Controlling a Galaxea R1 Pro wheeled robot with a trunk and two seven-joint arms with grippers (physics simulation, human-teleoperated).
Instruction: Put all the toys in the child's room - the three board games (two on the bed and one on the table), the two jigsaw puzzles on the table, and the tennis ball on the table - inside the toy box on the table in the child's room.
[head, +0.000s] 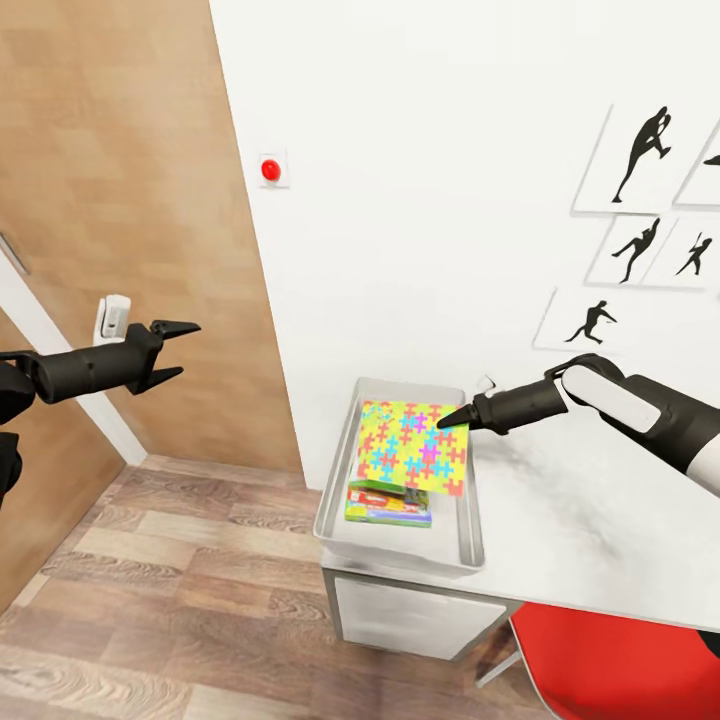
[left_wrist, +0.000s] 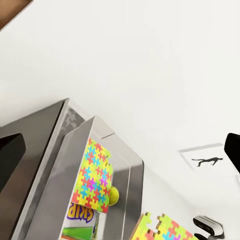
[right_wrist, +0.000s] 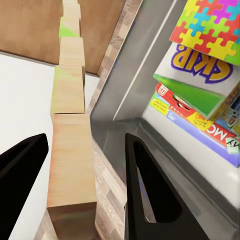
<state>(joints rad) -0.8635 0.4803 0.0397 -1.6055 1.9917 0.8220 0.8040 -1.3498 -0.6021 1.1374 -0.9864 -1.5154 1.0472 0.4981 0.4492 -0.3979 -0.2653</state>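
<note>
Right gripper grips 1 jigsaw puzzle edge-on above the toy box, so releasing it seems next; left gripper hangs open.

two jigsaw puzzles, three board games, one tennis ball, one toy box.

board games under puzzle, chair cropped

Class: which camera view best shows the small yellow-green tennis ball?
The left wrist view: the small yellow-green tennis ball peeks out inside the pale grey plastic toy box, beside a multicoloured jigsaw square. In the head and right wrist views, puzzles and game boxes cover it.
</note>
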